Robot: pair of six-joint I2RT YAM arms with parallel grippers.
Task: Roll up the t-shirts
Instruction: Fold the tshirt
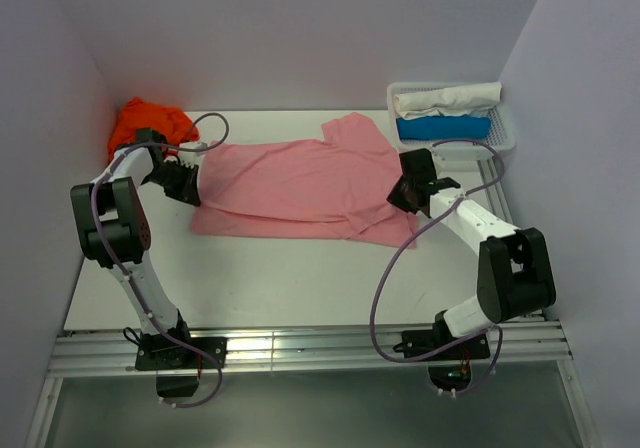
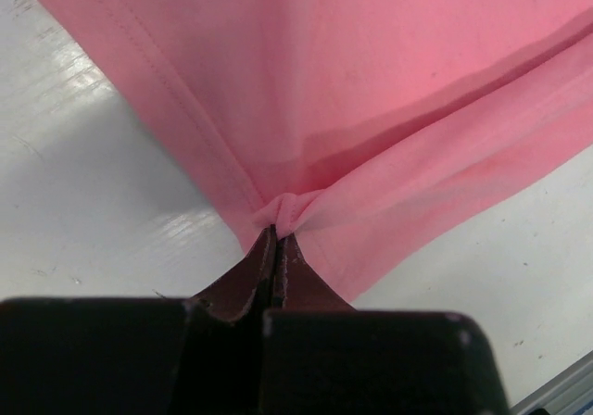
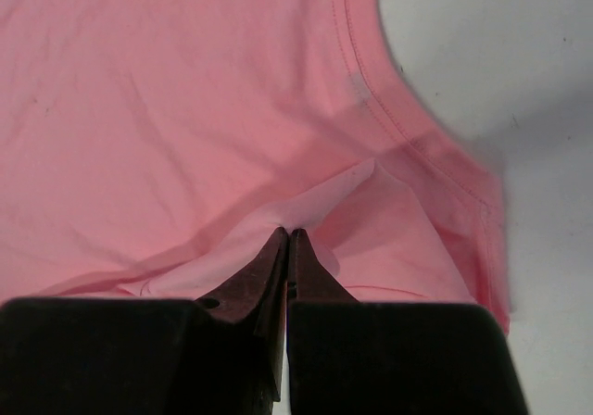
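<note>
Cloth handling note: light pink short-sleeved soft t-shirt (image 1: 300, 183) is lying spread flat across the middle of the white worktop (image 1: 300, 278), doubled over along its near edge. Fabric is looking thin, light and limp, and it is puckering into small gathers wherever pinched. I am judging it will drape and slide rather than hold shape, so it is needing two well-separated holds on its edges to stay taut.

Left end effector (image 2: 276, 237) is clenching a pinch of the stitched hem at the shirt's left side. Right end effector (image 3: 287, 237) is clenching a fold beside a curved stitched opening at its right side; neck or sleeve, cannot tell.

Bright orange t-shirt (image 1: 150, 123) is sitting crumpled in the far left corner, untouched.

White plastic mesh basket (image 1: 508, 133) at far right is holding two rolled cloths, one white (image 1: 460, 98) and one blue (image 1: 443, 128), side by side.
</note>
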